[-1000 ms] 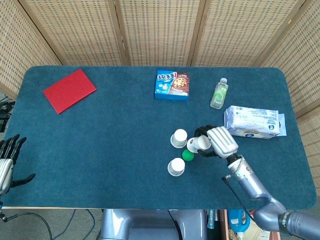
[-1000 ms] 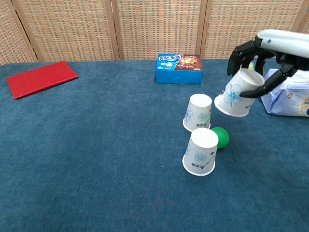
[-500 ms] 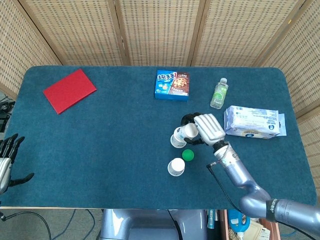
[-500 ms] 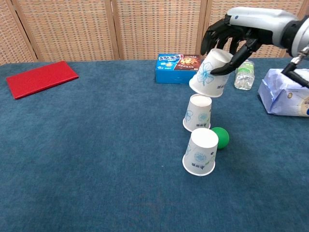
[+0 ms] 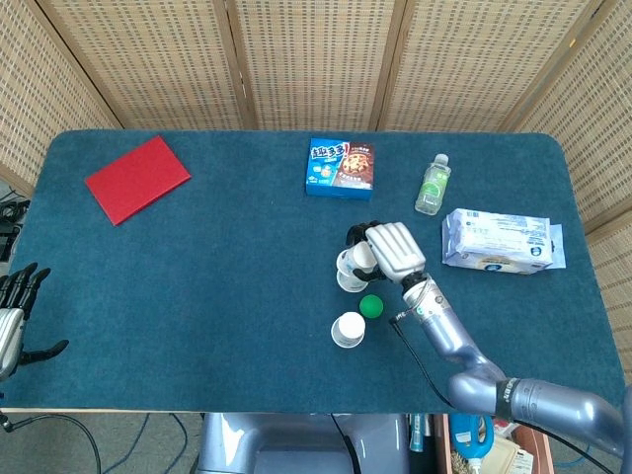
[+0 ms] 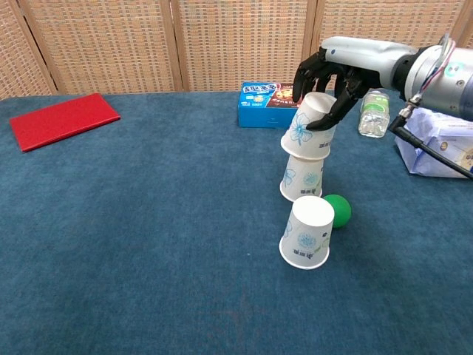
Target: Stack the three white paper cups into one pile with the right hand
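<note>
The right hand (image 6: 330, 89) grips one upturned cup (image 6: 309, 126), tilted, sitting partly over a second cup (image 6: 301, 178) on the worktop (image 6: 148, 244). I judge the first stacking is underway. Next: straighten it, press down, release, then fetch the third cup (image 6: 306, 232).

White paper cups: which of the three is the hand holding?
The top white paper cup, gripped by the right hand and set slightly tilted over the middle cup. The third cup stands alone, nearest the camera, beside the green ball.
</note>
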{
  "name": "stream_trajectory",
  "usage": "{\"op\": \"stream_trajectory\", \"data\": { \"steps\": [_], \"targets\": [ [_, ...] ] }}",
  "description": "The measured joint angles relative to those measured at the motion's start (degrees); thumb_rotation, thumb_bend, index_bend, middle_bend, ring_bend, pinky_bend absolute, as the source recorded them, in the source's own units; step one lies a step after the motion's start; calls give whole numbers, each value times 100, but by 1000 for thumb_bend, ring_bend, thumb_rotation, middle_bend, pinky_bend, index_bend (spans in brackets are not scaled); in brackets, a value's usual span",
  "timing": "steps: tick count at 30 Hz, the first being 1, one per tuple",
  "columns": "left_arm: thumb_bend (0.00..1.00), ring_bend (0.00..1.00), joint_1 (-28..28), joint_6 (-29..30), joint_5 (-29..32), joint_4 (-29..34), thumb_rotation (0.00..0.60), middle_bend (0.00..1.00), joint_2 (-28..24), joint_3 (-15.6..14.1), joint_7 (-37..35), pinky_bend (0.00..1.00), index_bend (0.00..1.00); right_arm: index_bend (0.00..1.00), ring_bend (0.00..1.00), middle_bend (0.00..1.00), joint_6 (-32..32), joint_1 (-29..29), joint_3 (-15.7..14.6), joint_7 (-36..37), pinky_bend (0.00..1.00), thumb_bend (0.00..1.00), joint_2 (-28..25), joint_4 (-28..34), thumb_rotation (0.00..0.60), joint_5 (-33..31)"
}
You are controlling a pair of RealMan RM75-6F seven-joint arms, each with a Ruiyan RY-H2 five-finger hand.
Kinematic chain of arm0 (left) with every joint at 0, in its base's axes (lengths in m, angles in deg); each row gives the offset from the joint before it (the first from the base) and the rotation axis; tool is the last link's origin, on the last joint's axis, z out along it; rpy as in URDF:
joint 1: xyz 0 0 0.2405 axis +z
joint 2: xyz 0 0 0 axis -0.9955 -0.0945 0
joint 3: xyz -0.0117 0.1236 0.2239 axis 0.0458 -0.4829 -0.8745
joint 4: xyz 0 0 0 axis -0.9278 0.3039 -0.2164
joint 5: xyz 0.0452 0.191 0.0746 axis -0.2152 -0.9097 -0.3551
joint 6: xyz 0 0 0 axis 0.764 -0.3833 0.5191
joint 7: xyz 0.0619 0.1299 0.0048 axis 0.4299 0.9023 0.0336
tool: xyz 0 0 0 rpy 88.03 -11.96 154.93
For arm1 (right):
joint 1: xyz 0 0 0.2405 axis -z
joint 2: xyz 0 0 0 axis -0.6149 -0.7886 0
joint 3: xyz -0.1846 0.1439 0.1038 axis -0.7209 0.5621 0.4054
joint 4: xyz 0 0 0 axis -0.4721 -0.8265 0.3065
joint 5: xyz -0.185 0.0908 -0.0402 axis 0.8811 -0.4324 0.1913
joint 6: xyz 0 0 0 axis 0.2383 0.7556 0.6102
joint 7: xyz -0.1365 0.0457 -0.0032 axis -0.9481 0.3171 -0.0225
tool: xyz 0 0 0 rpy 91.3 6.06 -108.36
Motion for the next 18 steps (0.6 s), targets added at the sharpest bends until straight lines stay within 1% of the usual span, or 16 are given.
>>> {"op": "stream_trajectory", "data": {
  "steps": [14,18],
  "targets": [
    [147,0,2,16,-45,-17,600,0,-9,-31,-40,0,0,456,425,532,-25,-82,-115,-259,559,387,-170,153,600,-241],
    [147,0,-4,6,-38,-22,600,0,-7,-31,-43,0,0,456,425,496,-49,-119,-152,-334,559,387,-189,177,600,-343]
  ]
}}
